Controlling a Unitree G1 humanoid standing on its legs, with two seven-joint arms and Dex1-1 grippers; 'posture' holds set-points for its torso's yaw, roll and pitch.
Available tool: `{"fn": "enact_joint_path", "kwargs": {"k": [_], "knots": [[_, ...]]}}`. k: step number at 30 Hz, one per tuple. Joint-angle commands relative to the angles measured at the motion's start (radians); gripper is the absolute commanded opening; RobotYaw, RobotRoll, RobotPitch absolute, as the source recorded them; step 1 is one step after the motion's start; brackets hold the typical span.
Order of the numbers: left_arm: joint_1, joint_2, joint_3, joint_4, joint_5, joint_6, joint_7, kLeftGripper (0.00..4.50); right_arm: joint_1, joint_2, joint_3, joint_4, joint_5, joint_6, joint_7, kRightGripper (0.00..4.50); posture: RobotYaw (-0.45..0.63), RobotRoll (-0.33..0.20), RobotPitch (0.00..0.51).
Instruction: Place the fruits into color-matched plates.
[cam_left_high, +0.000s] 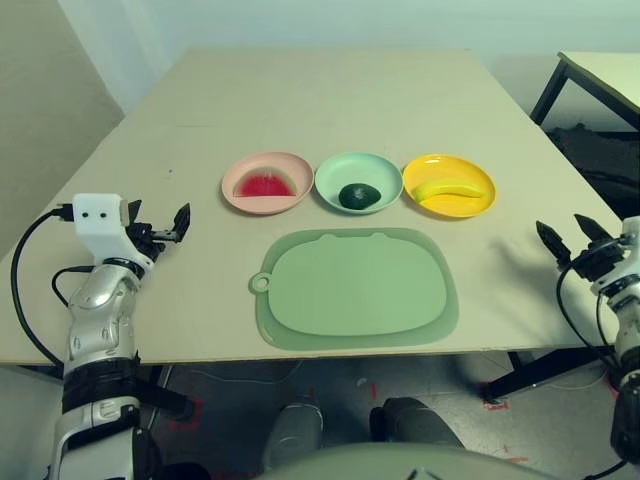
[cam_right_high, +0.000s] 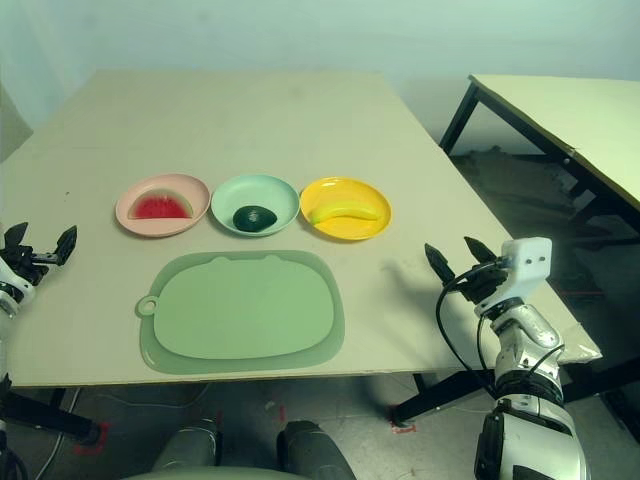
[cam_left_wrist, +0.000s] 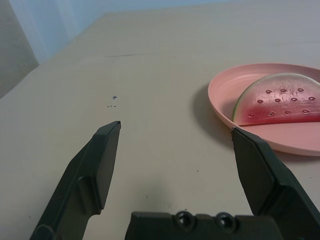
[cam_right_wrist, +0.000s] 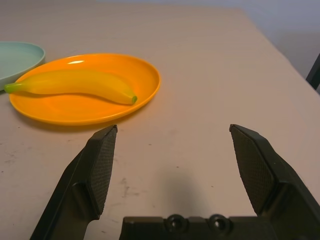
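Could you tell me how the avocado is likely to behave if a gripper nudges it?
The avocado looks rounded, so it may roll or rock. Its glossy skin could prove slippery, though the raised rim of the mint plate would probably stop it.

The robot's silver left forearm (cam_left_high: 103, 300) reaches forward over the near left part of the counter (cam_left_high: 330, 100), its left tool (cam_left_high: 160, 221) empty, with the two black fingers spread wide apart. The right forearm (cam_right_high: 528, 345) reaches forward on the opposite side and angles slightly inward, its white wrist housing (cam_right_high: 527, 266) behind an equally wide-open, empty right tool (cam_right_high: 455, 264). The two arms stand well apart, and black cables (cam_right_high: 441, 310) loop beside the right wrist.
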Motion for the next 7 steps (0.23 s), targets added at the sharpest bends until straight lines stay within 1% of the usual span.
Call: {"fn": "enact_joint_path", "kwargs": {"k": [1,7], "knots": [[-0.005,-0.009,-0.011,-0.01,-0.009,0.011,0.005,4.48,-0.026,0.009,0.005,0.029,-0.014,-0.011,0.01,4.5,0.06,0.0,0.06],[-0.005,-0.012,-0.016,-0.023,-0.017,0.019,0.006,4.48,-0.055,0.011,0.012,0.045,-0.022,-0.011,0.015,4.5,0.06,0.0,0.059]]}}
